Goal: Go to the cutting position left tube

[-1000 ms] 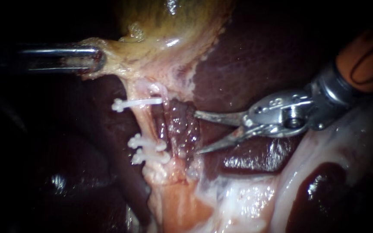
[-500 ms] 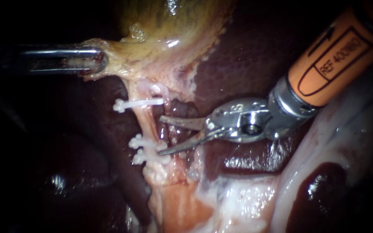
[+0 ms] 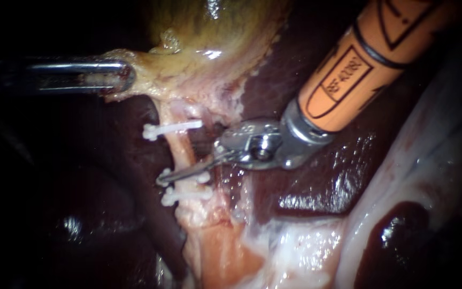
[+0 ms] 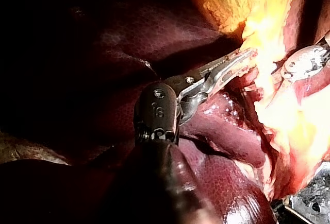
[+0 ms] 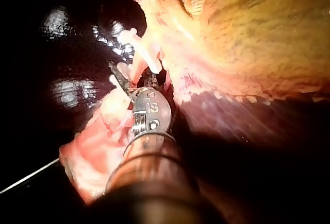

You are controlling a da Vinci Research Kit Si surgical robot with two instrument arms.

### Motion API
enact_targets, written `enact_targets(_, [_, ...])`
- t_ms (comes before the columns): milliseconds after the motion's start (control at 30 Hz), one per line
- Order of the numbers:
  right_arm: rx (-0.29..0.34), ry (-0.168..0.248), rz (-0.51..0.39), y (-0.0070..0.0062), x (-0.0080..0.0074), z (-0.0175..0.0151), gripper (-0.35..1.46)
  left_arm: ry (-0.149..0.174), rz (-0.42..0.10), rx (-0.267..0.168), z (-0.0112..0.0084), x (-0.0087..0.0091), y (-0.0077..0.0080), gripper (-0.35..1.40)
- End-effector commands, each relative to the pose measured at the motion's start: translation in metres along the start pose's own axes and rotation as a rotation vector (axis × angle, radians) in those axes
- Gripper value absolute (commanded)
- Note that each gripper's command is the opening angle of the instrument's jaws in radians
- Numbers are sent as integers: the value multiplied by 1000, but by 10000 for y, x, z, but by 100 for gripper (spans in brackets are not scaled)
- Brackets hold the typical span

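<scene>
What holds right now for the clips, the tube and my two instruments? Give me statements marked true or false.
1. The left instrument is shut on the gallbladder at its edge. True.
2. The right instrument crosses the clipped tube below the upper clip, just above the two lower clips. True.
3. The tube carries one clip only. False: three show.
4. The right instrument enters from the lower left. False: it enters from the upper right.
</scene>
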Motion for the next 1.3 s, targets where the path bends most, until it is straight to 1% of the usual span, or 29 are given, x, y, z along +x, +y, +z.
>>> enact_targets(33, [11,0,2,0,1,4,143,0,0,0,0,0,0,-35])
enact_targets(167, [33,9,13,-1,6,18,143,0,0,1,1,0,0,-35])
enact_targets(300, [62,41,22,-8,13,21,143,-1,0,-1,2,0,0,-35])
enact_targets(367, [86,67,29,-15,17,18,143,-1,0,-1,2,0,0,-35])
enact_targets(533, [154,129,50,-37,35,9,143,-1,0,-1,2,0,0,-35])
enact_targets(567, [172,141,53,-43,39,7,143,-1,0,-1,2,0,0,-35])
enact_targets(733, [239,176,72,-68,56,3,143,-1,0,-2,1,0,0,-35])
enact_targets(767, [250,180,75,-74,59,2,143,-1,0,-2,1,0,0,-35])
enact_targets(867, [277,187,73,-86,65,2,143,-1,0,-2,1,0,0,-35])
enact_targets(967, [286,195,79,-90,67,2,143,-1,0,-2,2,0,0,-35])
enact_targets(1300, [300,210,86,-91,70,-3,143,-1,0,-2,2,0,0,-35])
